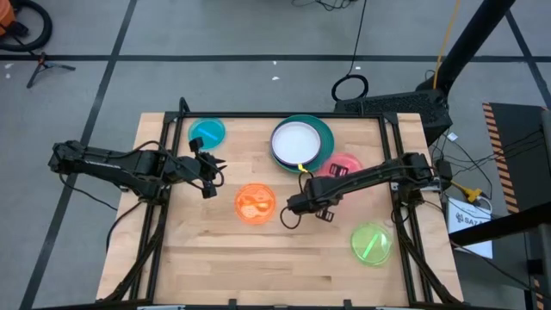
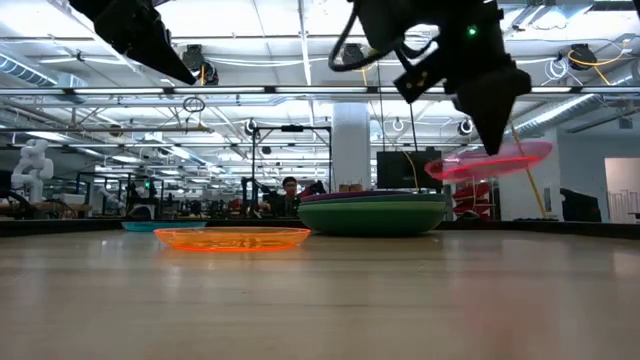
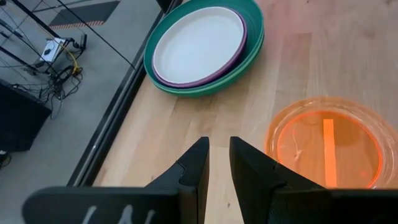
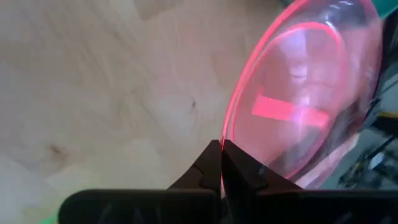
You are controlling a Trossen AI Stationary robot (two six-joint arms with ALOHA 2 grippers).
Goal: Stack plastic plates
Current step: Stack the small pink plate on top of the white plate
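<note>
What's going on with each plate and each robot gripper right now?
Translucent pink plastic plate: lifted off table, tilted, pinched at rim.
Right gripper: shut on pink plate.
Left gripper: slightly open, holding nothing.
Orange plastic plate: flat on table.
Small blue plate: on table.
Lime plate: on table.
White plate: topping stack.

— Table top (image 1: pixel 215 258): pale wood, matt, faint grain.
— Pink plate (image 4: pixel 311 93): clear, glossy plastic. Orange plate (image 3: pixel 326 146): translucent too, shiny rim.
— White plate (image 3: pixel 199 43): opaque, smooth, satin sheen.
— Gripper fingers (image 3: pixel 196 171): dark, matt plastic look.
— Table frame (image 1: pixel 159 138): black metal.
</note>
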